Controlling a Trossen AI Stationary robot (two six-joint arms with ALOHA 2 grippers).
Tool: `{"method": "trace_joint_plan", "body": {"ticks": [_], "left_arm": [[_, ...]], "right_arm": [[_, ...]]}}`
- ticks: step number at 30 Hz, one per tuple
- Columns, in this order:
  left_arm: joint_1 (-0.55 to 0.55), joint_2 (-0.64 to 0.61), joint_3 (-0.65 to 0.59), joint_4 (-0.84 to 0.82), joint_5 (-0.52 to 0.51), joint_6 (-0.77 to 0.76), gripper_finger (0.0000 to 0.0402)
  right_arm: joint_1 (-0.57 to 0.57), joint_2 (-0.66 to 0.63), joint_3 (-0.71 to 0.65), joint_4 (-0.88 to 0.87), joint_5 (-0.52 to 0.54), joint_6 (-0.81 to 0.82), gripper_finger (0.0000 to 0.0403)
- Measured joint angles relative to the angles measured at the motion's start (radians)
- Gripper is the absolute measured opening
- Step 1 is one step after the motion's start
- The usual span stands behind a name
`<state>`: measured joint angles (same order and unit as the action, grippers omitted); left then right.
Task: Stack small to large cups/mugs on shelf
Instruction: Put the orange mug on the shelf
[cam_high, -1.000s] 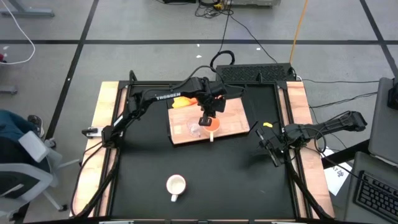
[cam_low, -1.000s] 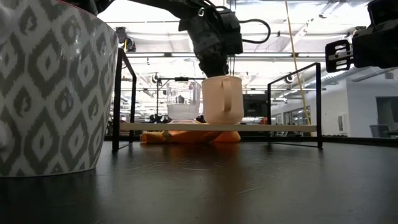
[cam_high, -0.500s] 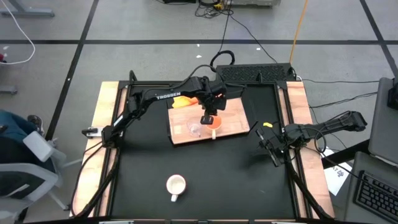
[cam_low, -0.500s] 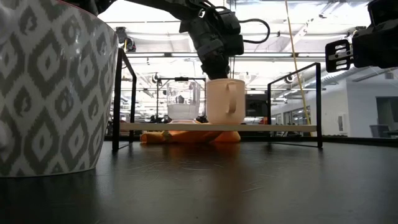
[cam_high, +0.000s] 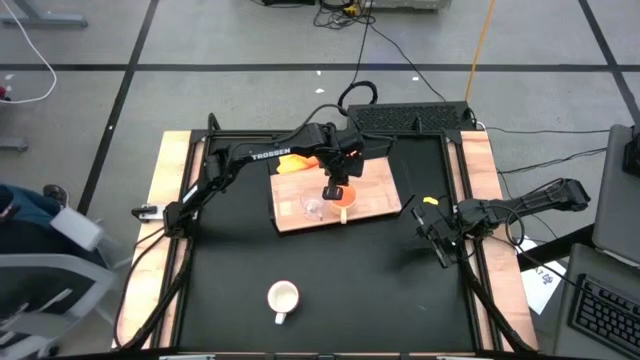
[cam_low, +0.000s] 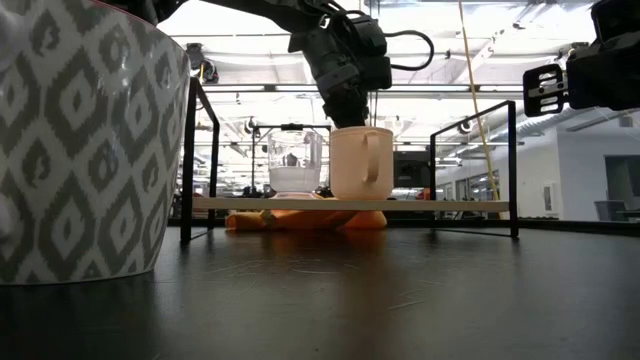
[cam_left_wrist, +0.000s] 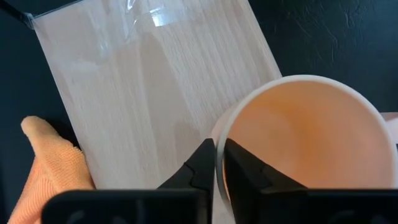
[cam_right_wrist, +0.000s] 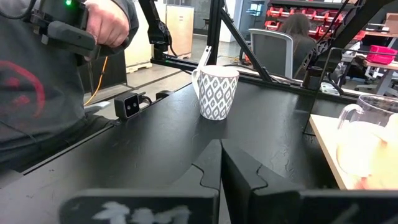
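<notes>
A yellow-orange mug (cam_high: 345, 199) (cam_low: 360, 162) stands upright by its base on the light wooden shelf (cam_high: 375, 185), its handle toward the table's near edge. A clear glass cup (cam_high: 313, 207) (cam_low: 294, 165) stands just left of it on the same board. My left gripper (cam_left_wrist: 219, 155) (cam_low: 345, 118) sits at the mug's rim from above. A white mug with a grey diamond pattern (cam_high: 283, 298) (cam_right_wrist: 217, 92) stands on the black table near its front edge. My right gripper (cam_right_wrist: 219, 155) (cam_high: 437, 240) waits shut at the table's right side, holding nothing. My left gripper has the yellow-orange mug's rim wall (cam_left_wrist: 217, 127) between its two fingers (cam_left_wrist: 199, 165), one inside the mug and one outside. The fingers come from above, slanting down. The mug stands upright with its base on the shelf. Whether the fingers press on the wall, I cannot tell.
An orange cloth (cam_high: 297, 160) (cam_left_wrist: 53, 162) lies under the shelf's far left corner. Black metal posts (cam_low: 188, 160) (cam_low: 512, 165) rise at both ends of the shelf. The black table between the shelf and the white mug is bare. A person (cam_right_wrist: 37, 81) stands beside the table.
The yellow-orange mug, a second ago slightly raised and tilted under my left gripper, has come down flat onto the shelf and stands upright. My left gripper has stayed at its rim.
</notes>
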<state>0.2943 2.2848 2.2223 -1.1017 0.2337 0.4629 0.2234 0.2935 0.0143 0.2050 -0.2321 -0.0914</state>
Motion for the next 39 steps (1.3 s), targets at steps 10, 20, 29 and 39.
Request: {"method": "trace_joint_plan", "body": {"ticks": [10, 20, 29, 39], "left_arm": [[0.0, 0.0, 0.0, 0.006, 0.0, -0.011, 0.0041], [0.0, 0.0, 0.0, 0.021, 0.0, -0.021, 0.0043], [0.0, 0.0, 0.0, 0.023, 0.0, -0.028, 0.01], [0.0, 0.0, 0.0, 0.032, -0.014, -0.039, 0.0178]], "right_arm": [[0.0, 0.0, 0.0, 0.0, 0.0, 0.0, 0.0], [0.0, 0.0, 0.0, -0.001, 0.0, 0.0, 0.0], [0.0, 0.0, 0.0, -0.001, 0.0, 0.001, 0.0], [0.0, 0.0, 0.0, -0.001, 0.0, 0.001, 0.0]]}}
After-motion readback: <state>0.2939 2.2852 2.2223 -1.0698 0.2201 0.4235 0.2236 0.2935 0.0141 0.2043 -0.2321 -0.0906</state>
